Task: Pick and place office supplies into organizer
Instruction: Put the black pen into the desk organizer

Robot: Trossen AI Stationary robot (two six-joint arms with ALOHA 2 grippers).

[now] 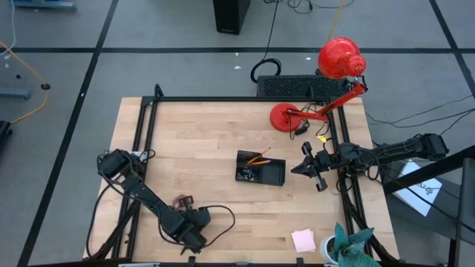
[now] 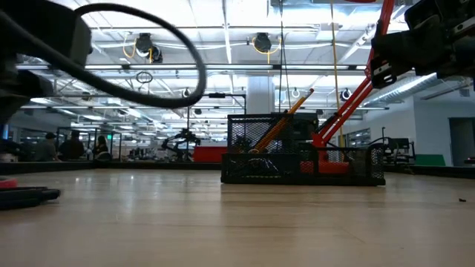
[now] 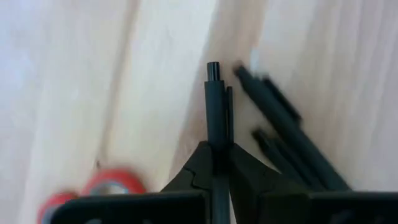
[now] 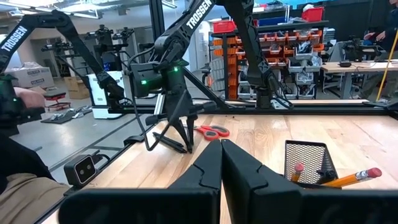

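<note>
Jaws of the left gripper (image 3: 219, 163), low near the wooden table's (image 1: 208, 133) front-left corner, were clamped on a slim black pen (image 3: 214, 106), beside more black pens (image 3: 280, 134) and red-handled scissors (image 4: 212, 130). The right gripper (image 4: 221, 163) hovered near the right edge, jaws closed and empty. The black mesh organizer (image 1: 261, 169) sat mid-table, holding orange pencils (image 1: 257, 158).

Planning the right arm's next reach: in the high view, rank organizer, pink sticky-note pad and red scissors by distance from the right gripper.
From the right gripper:
1. Organizer, table centre.
2. Pink sticky-note pad, near edge.
3. Red scissors, by the left gripper.
</note>
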